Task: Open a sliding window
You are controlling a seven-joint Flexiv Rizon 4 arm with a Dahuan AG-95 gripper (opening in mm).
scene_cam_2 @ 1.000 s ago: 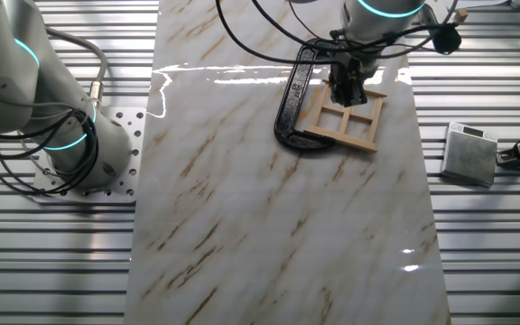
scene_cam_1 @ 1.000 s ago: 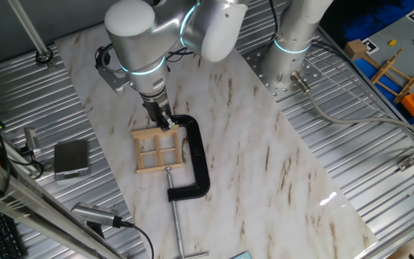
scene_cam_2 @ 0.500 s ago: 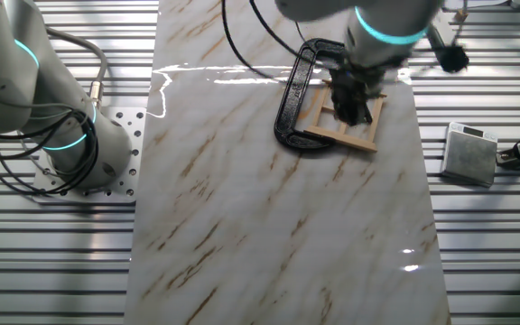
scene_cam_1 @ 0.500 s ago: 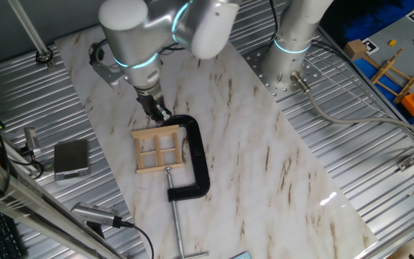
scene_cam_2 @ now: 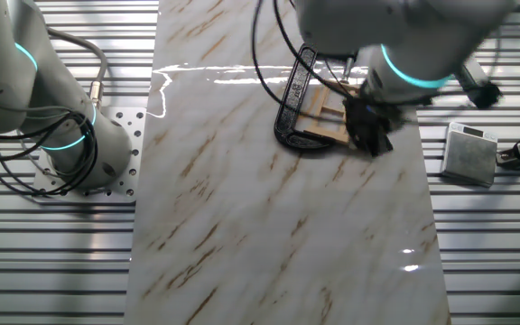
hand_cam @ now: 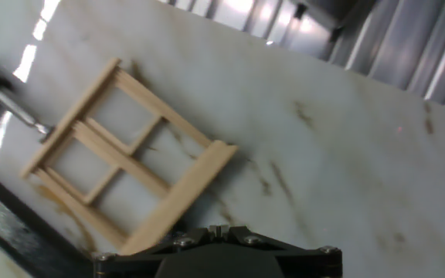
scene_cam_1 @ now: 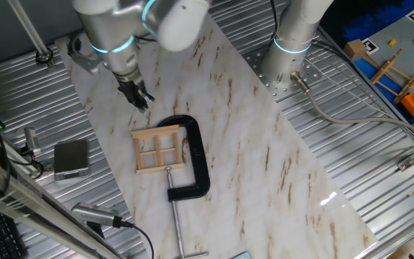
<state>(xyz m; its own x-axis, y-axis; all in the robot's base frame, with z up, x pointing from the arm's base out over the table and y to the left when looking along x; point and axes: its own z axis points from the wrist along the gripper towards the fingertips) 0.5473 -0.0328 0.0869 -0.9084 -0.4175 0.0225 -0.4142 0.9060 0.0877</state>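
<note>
The sliding window (scene_cam_1: 157,132) is a small pale wooden frame with cross-bar panes, lying flat on the marble board and clamped by a black C-clamp (scene_cam_1: 196,158). My gripper (scene_cam_1: 136,98) hangs above the board, up and to the left of the window, apart from it and holding nothing. In the other fixed view the gripper (scene_cam_2: 373,135) and arm cover part of the window (scene_cam_2: 325,135). In the hand view the window (hand_cam: 180,201) lies left of and ahead of my closed fingertips (hand_cam: 219,229).
The clamp's screw rod (scene_cam_1: 177,223) runs toward the board's near edge. A grey box (scene_cam_1: 71,158) sits on the ribbed metal left of the board. A second arm's base (scene_cam_1: 291,43) stands at the back. A wooden rack with yellow rails (scene_cam_1: 397,72) is far right.
My gripper has come off the window's far edge and moved toward the back left of the board. The window and clamp have not visibly moved.
</note>
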